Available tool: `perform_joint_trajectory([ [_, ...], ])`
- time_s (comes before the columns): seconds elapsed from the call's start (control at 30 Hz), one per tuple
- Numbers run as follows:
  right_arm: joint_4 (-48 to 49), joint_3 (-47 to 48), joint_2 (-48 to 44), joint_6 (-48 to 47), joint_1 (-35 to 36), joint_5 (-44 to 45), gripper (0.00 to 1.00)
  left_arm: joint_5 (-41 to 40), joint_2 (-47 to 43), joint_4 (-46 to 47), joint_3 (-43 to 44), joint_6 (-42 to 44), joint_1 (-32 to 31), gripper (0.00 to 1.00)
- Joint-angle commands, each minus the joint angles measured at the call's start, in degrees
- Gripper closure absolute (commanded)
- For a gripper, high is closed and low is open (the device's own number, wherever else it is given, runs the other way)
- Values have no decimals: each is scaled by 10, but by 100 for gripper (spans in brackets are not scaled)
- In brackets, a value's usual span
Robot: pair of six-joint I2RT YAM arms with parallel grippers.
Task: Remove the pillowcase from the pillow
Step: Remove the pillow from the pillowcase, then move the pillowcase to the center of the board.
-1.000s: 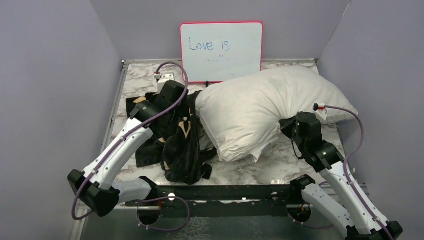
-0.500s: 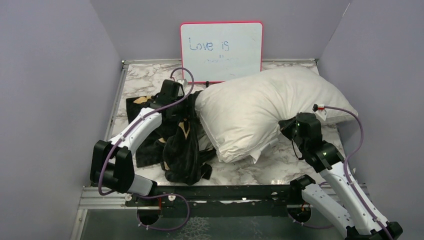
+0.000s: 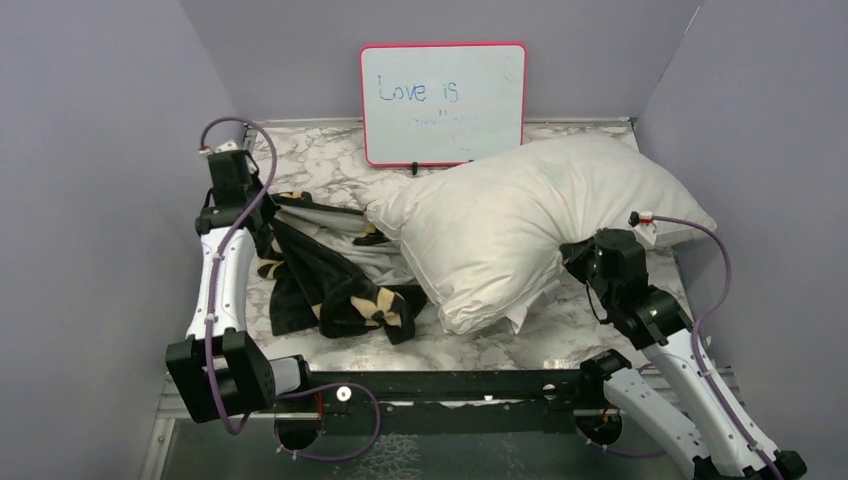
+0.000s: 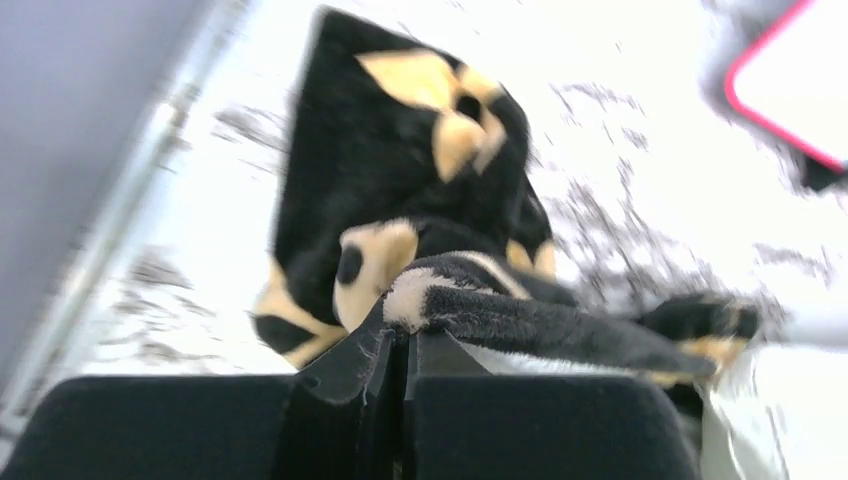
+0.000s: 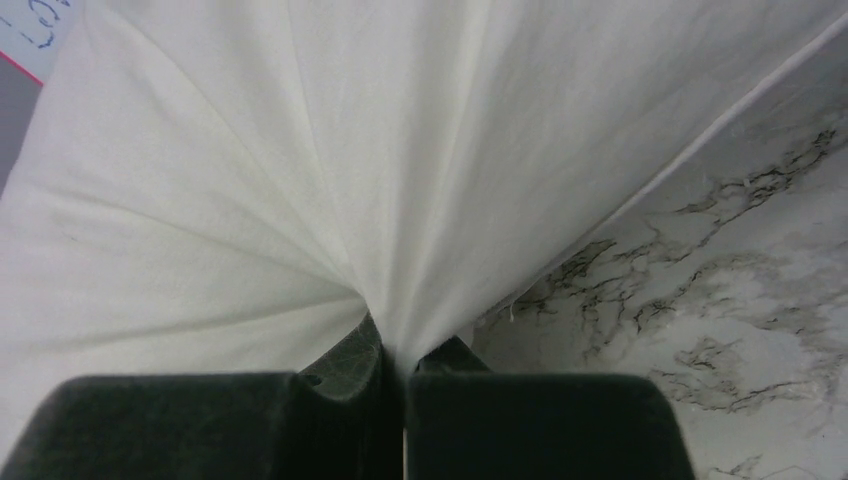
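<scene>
The black pillowcase (image 3: 330,285) with tan flowers lies crumpled on the left half of the table, one edge pulled taut toward the far left. My left gripper (image 3: 258,205) is shut on that edge, and the left wrist view shows the pillowcase (image 4: 400,180) pinched at the left gripper (image 4: 405,330). The white pillow (image 3: 520,220) lies across the middle and right. Its left corner touches the stretched cloth. Whether the cloth still wraps that corner is unclear. My right gripper (image 3: 572,250) is shut on the pillow's near right edge, where the pillow (image 5: 300,150) bunches into the right gripper (image 5: 400,350).
A pink-framed whiteboard (image 3: 443,100) leans on the back wall behind the pillow. Grey walls close in the marble table (image 3: 560,330) on the left, right and back. A metal rail runs along the left edge (image 3: 232,215).
My left gripper has shut on the pillowcase edge and swung from the middle to the far left, pulling that edge taut. The right arm held still.
</scene>
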Motion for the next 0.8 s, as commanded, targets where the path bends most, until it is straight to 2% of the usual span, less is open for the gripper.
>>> perform_joint_trajectory([
  [0.0,24,24,-22,3,-3,43,100,-76,-6,-44,74,54,69,100],
  [0.13,20,35,-21,5,-3,39,100,-124,-7,-54,98,62,99,100],
  [0.2,21,41,-25,5,-3,43,100,-99,-4,-56,104,50,104,100],
  [0.23,23,43,-28,5,-3,46,99,-66,-2,-55,104,48,105,97],
  [0.37,43,43,-28,0,-3,50,99,142,15,-62,82,60,98,52],
  [0.43,44,41,-19,4,-3,42,99,161,6,-69,66,54,61,38],
  [0.5,44,40,-11,5,-3,35,99,130,-17,-71,51,55,-10,26],
  [0.53,44,39,-7,7,-3,33,100,115,-29,-72,46,50,-51,24],
  [0.6,44,37,-3,9,-3,33,99,115,-51,-71,35,38,-119,22],
  [0.77,40,36,0,13,-3,39,99,202,-104,-68,-9,52,-183,21],
])
